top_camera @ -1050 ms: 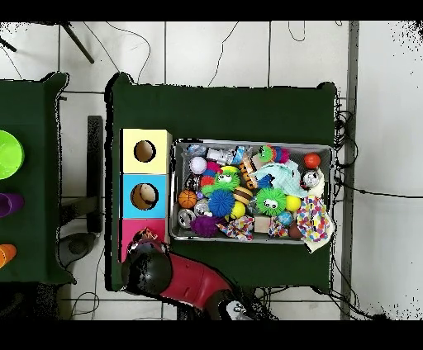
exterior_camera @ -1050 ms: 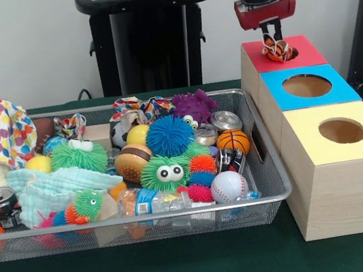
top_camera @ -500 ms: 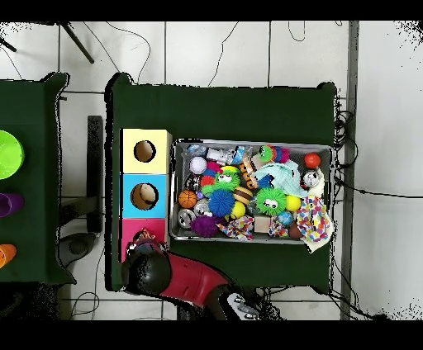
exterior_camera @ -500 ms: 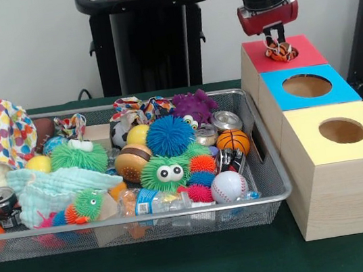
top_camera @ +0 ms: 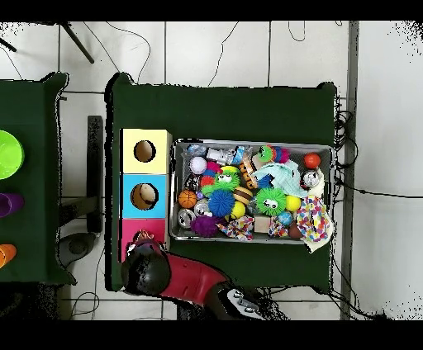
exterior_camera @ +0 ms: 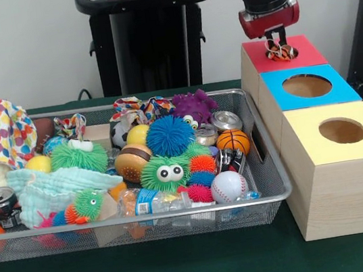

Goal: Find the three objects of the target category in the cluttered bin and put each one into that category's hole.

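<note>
The red-and-black gripper (exterior_camera: 278, 38) hangs directly over the round hole in the red-topped wooden box (exterior_camera: 306, 54), its narrow fingers pinched together on a knotted scrap of orange, white and red patterned cloth (exterior_camera: 279, 51). The cloth dangles at the hole's mouth — held there, I judge, so it drops straight in. At about eight o'clock from the box sits the silver wire-mesh bin (exterior_camera: 271, 187), crowded with toys; similar patterned cloth (exterior_camera: 5, 133) lies at its ten o'clock corner. A crumpled clear plastic bottle (exterior_camera: 152, 202) carries a label, too small to read.
</note>
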